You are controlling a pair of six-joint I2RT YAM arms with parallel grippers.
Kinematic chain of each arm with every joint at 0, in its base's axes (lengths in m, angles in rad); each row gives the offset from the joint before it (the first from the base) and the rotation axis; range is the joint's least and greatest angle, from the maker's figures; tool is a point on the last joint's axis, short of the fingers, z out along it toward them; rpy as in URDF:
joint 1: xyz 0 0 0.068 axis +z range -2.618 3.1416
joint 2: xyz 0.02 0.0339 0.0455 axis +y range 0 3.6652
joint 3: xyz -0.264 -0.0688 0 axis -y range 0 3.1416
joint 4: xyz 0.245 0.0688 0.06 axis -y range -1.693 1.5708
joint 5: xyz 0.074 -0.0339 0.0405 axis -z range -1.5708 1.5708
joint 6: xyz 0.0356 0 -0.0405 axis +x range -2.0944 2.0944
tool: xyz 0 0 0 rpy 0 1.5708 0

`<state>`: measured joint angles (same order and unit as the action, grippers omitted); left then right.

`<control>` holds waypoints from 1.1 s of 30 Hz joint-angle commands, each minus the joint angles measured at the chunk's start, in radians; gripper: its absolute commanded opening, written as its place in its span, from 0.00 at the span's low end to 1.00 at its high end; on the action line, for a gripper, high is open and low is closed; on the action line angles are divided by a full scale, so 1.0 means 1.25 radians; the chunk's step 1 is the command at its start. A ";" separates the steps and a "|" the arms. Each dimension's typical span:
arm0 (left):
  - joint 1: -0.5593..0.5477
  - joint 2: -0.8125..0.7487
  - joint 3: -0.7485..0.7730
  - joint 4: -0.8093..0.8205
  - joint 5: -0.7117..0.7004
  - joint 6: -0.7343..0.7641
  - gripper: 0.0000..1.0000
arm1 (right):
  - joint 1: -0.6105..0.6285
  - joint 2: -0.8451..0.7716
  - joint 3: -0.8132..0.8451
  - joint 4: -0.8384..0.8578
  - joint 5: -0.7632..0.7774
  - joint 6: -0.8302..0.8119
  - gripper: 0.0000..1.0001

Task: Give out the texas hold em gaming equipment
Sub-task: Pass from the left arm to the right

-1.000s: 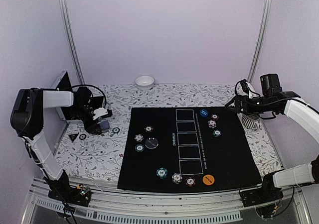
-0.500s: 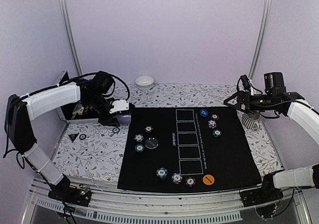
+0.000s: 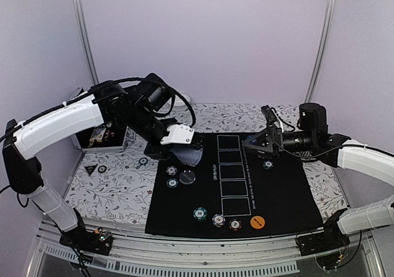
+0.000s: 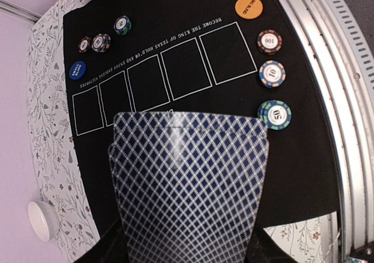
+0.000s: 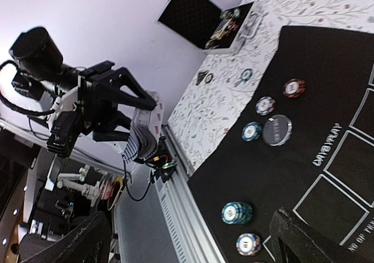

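My left gripper [image 3: 183, 143] is shut on a stack of grey-blue diamond-backed playing cards [image 3: 190, 154], held in the air over the left part of the black mat [image 3: 283, 191]. In the left wrist view the cards [image 4: 190, 175] fill the lower middle between the dark fingers [image 4: 105, 248]. My right gripper [image 3: 253, 143] hangs open over the mat's far side, pointing left at the cards [image 5: 135, 135], with nothing between its fingers [image 5: 312, 239]. Striped poker chips [image 3: 218, 220] lie along the mat's near edge by an orange disc [image 3: 258, 222]. More chips [image 3: 172, 170] and a dark disc [image 3: 187, 177] lie at the mat's left.
An open black case [image 3: 100, 138] stands at the far left on the flowered tablecloth, with a small triangle [image 3: 90, 170] and a chip [image 3: 143, 161] near it. A white bowl [image 4: 42, 220] and a blue disc [image 4: 77, 70] show in the left wrist view.
My left arm swung right from the case to above the mat, carrying the cards. My right arm moved left from the table's right edge to over the mat's far side.
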<state>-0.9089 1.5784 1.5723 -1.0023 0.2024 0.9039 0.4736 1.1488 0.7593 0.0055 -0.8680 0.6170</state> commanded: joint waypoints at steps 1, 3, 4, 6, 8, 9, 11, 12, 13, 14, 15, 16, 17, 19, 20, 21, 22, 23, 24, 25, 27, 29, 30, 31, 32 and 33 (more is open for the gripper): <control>-0.020 0.058 0.079 -0.074 0.020 -0.037 0.54 | 0.099 0.062 0.022 0.136 0.012 0.065 0.97; -0.025 0.070 0.098 -0.079 0.013 -0.048 0.54 | 0.144 0.096 0.034 0.152 0.025 0.069 0.98; -0.028 0.072 0.100 -0.075 0.010 -0.051 0.54 | 0.164 0.119 0.038 0.166 0.028 0.073 0.99; -0.032 0.071 0.102 -0.062 0.014 -0.054 0.54 | 0.192 0.165 0.049 0.205 0.011 0.088 0.99; -0.036 0.067 0.095 -0.046 0.017 -0.055 0.54 | 0.209 0.206 0.060 0.246 -0.001 0.112 0.99; -0.037 0.066 0.092 -0.041 0.016 -0.056 0.54 | 0.214 0.220 0.069 0.264 -0.003 0.118 0.99; -0.040 0.067 0.091 -0.039 0.018 -0.056 0.54 | 0.223 0.242 0.088 0.286 -0.003 0.124 0.99; -0.044 0.069 0.092 -0.039 0.020 -0.057 0.54 | 0.228 0.257 0.100 0.294 0.000 0.125 0.99; -0.046 0.069 0.092 -0.037 0.020 -0.057 0.54 | 0.231 0.273 0.111 0.305 -0.003 0.133 0.99; -0.047 0.069 0.092 -0.035 0.020 -0.057 0.54 | 0.231 0.294 0.122 0.316 -0.013 0.140 0.99; -0.048 0.071 0.091 -0.034 0.019 -0.057 0.54 | 0.234 0.314 0.133 0.328 -0.024 0.149 0.98; -0.050 0.071 0.090 -0.033 0.017 -0.056 0.54 | 0.234 0.328 0.141 0.342 -0.031 0.157 0.97; -0.050 0.071 0.090 -0.031 0.014 -0.056 0.54 | 0.238 0.341 0.148 0.356 -0.035 0.169 0.96; -0.050 0.071 0.089 -0.027 0.010 -0.056 0.54 | 0.246 0.365 0.165 0.364 -0.034 0.180 0.94; -0.051 0.070 0.088 -0.025 0.009 -0.056 0.54 | 0.251 0.377 0.172 0.365 -0.032 0.185 0.93; -0.052 0.070 0.087 -0.022 0.007 -0.058 0.54 | 0.253 0.391 0.179 0.365 -0.032 0.186 0.91; -0.052 0.068 0.087 -0.019 0.005 -0.060 0.54 | 0.255 0.403 0.184 0.367 -0.033 0.192 0.89; -0.052 0.068 0.085 -0.016 0.002 -0.060 0.54 | 0.255 0.413 0.189 0.377 -0.036 0.197 0.86; -0.052 0.069 0.082 -0.014 -0.002 -0.060 0.54 | 0.256 0.424 0.192 0.395 -0.041 0.208 0.83; -0.052 0.068 0.080 -0.013 -0.006 -0.060 0.54 | 0.260 0.430 0.199 0.401 -0.045 0.214 0.80; -0.052 0.071 0.077 -0.011 -0.016 -0.063 0.54 | 0.267 0.439 0.214 0.402 -0.051 0.216 0.75; -0.051 0.072 0.077 -0.010 -0.022 -0.065 0.53 | 0.271 0.444 0.220 0.402 -0.051 0.218 0.69; -0.052 0.073 0.077 -0.010 -0.025 -0.066 0.53 | 0.271 0.447 0.221 0.402 -0.051 0.219 0.65; -0.052 0.074 0.076 -0.008 -0.027 -0.068 0.53 | 0.270 0.450 0.220 0.402 -0.051 0.220 0.61; -0.051 0.073 0.074 -0.004 -0.030 -0.069 0.53 | 0.270 0.453 0.220 0.402 -0.051 0.223 0.56; -0.051 0.074 0.073 -0.001 -0.034 -0.070 0.53 | 0.271 0.456 0.220 0.402 -0.053 0.224 0.50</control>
<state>-0.9562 1.6669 1.6707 -1.0340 0.1802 0.8333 0.8043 1.6993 1.0080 0.4706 -0.9161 0.8818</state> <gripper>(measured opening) 0.537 0.580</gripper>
